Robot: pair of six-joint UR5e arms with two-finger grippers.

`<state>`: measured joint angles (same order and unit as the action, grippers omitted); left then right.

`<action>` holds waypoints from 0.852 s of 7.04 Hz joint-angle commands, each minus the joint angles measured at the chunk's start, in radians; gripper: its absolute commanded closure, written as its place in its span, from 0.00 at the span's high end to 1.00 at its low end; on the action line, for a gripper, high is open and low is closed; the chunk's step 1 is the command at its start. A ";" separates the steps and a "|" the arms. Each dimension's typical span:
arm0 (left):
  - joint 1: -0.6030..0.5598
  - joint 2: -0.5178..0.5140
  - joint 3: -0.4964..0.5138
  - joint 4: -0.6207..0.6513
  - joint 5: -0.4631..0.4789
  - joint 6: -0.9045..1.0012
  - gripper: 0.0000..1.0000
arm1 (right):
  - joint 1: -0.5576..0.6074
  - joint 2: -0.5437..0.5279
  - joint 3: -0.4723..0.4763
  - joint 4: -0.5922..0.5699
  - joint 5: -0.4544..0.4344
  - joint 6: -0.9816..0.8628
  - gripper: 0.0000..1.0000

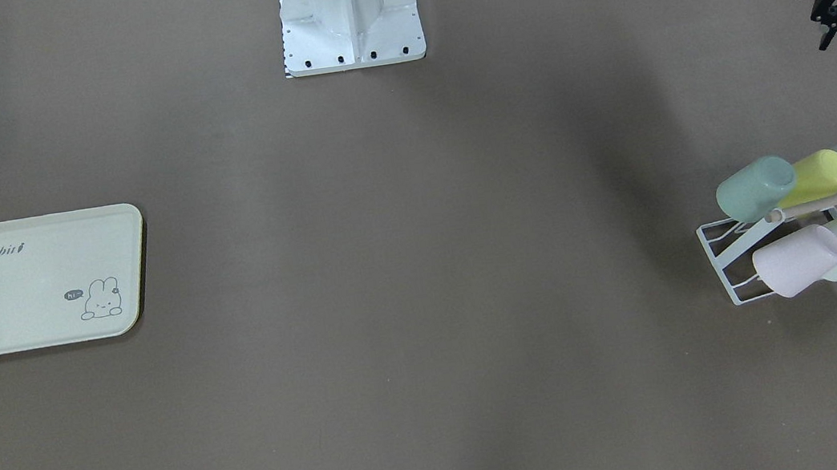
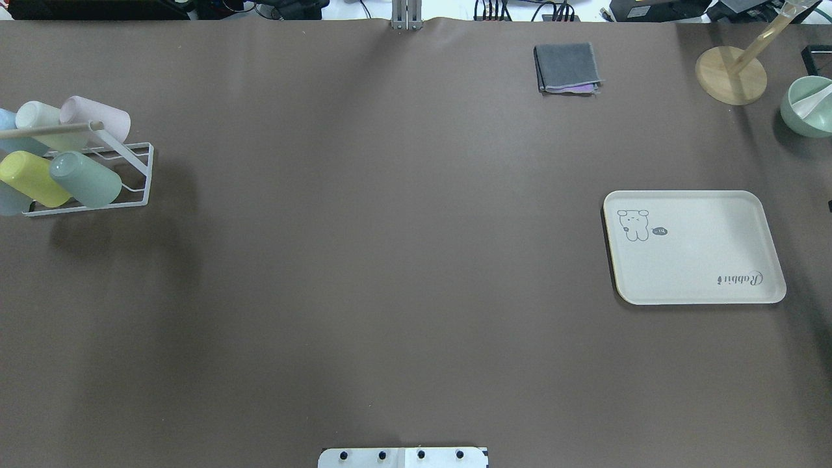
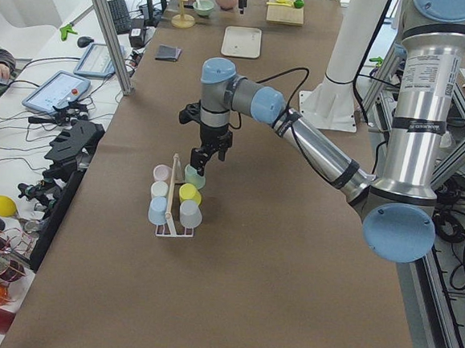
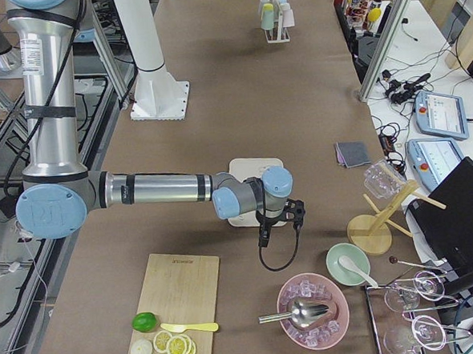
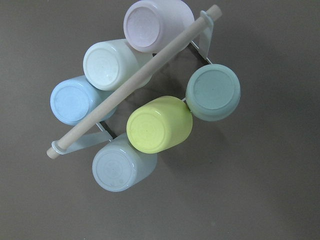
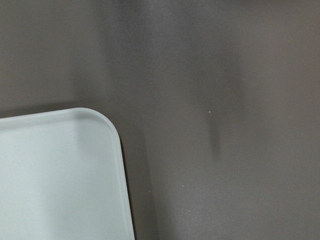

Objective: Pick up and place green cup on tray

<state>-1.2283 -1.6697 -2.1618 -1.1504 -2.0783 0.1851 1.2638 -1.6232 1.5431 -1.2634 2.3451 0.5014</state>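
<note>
The green cup (image 1: 756,186) hangs upside down on a white wire rack (image 1: 721,260), next to a yellow cup (image 1: 815,176). It also shows in the overhead view (image 2: 84,179) and bottom-up in the left wrist view (image 5: 213,92). My left gripper (image 3: 201,157) hangs just above the rack's green-cup end; it is open. The cream tray (image 2: 695,260) lies flat and bare at the table's other end. My right gripper (image 4: 276,227) hovers beside the tray's corner (image 6: 100,130); it is open.
The rack also holds pink (image 5: 150,22), whitish-green (image 5: 107,62), pale blue (image 5: 72,100) and grey-blue (image 5: 120,167) cups under a wooden rod (image 5: 135,82). A folded grey cloth (image 2: 567,67), a wooden stand (image 2: 731,75) and a green bowl (image 2: 809,104) sit beyond the tray.
</note>
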 commanded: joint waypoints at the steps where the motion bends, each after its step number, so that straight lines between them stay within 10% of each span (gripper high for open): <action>1: 0.112 -0.097 -0.009 0.099 0.149 0.001 0.99 | -0.041 -0.007 -0.029 0.082 0.000 0.061 1.00; 6: 0.438 -0.156 0.028 0.112 0.678 0.237 0.99 | -0.113 -0.001 -0.113 0.231 -0.001 0.123 0.87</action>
<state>-0.8402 -1.8148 -2.1482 -1.0468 -1.5259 0.3080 1.1649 -1.6300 1.4638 -1.0735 2.3452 0.6216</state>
